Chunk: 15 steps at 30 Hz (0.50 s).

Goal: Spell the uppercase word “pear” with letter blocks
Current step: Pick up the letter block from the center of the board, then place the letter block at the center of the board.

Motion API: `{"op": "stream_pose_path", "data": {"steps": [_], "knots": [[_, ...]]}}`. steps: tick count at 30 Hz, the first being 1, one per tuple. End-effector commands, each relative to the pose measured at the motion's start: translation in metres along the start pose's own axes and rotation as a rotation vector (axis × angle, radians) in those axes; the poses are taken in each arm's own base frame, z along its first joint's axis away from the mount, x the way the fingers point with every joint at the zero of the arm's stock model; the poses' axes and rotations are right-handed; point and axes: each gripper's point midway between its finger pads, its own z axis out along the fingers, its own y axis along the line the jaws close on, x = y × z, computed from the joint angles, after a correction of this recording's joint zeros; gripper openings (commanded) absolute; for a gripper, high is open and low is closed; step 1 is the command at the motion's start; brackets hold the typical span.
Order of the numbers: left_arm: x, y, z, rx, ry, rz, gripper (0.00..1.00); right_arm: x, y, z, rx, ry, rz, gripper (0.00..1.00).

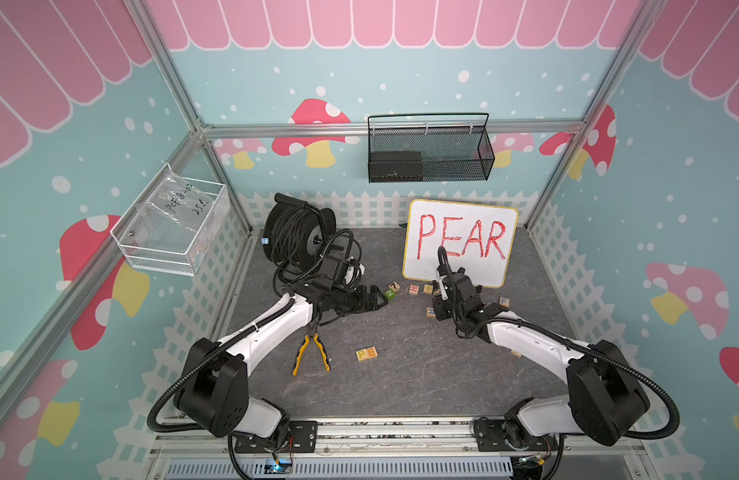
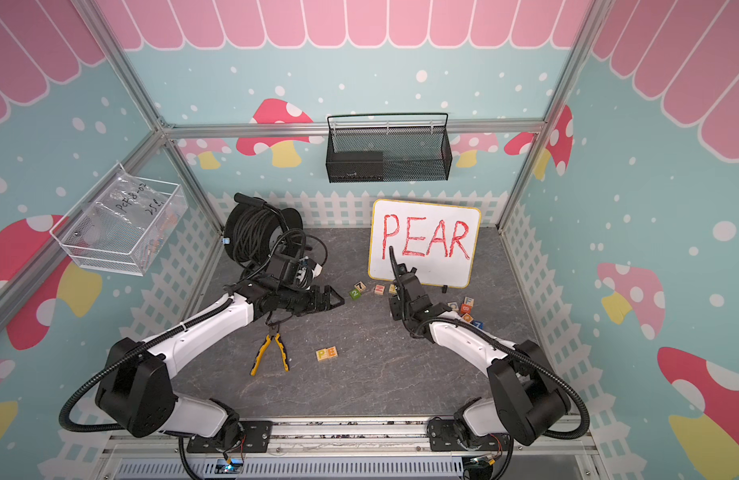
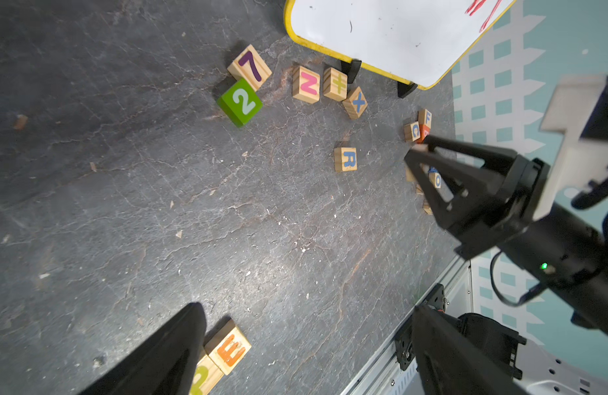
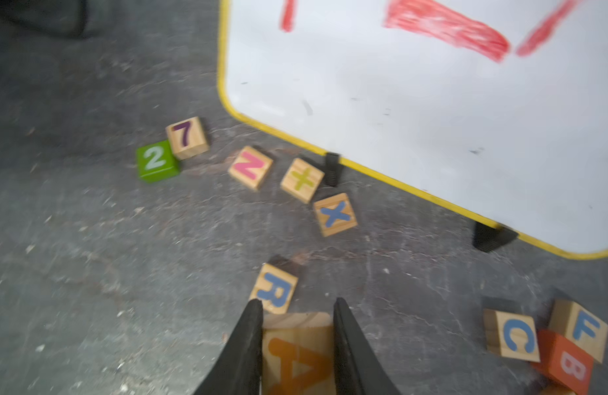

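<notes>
Right gripper point(image 4: 297, 302): fingers clenched on the A block point(image 4: 297, 352), one on each side. Only the right wrist view shows the orange letter. In both top views the arm's own wrist covers this grip.
Left gripper point(image 1: 378, 298): fingers spread wide, grasping nothing, hanging over the table point(image 1: 401, 382) near the green 2 block point(image 1: 389, 293).
P block point(image 1: 362, 354) and E block point(image 1: 372, 353): side by side and touching at the front middle of the table, near the pliers point(image 1: 311, 353). The left wrist view shows the E whole, while a finger point(image 3: 165, 352) hides part of the P.
R block point(image 4: 274, 289): flat on the table just beyond the right fingertips. In the left wrist view it sits apart from the other blocks.
Whiteboard point(image 1: 459, 243): stands at the back. PEAR reads whole only in the top views.
C, F and B blocks point(image 4: 511, 337): huddled together, letters clearest in the right wrist view.
</notes>
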Motion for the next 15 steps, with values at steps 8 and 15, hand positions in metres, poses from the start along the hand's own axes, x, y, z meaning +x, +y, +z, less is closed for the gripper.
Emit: {"op": "stream_pose_path", "data": {"steps": [8, 15], "knots": [[-0.037, 0.008, -0.058, -0.135, -0.240, 0.061, 0.96, 0.040, 0.102, -0.009, -0.262, 0.048, -0.271, 0.30], [-0.061, 0.036, -0.102, -0.167, -0.434, -0.043, 0.97, 0.059, 0.145, -0.008, -0.346, 0.089, -0.397, 0.30]]}}
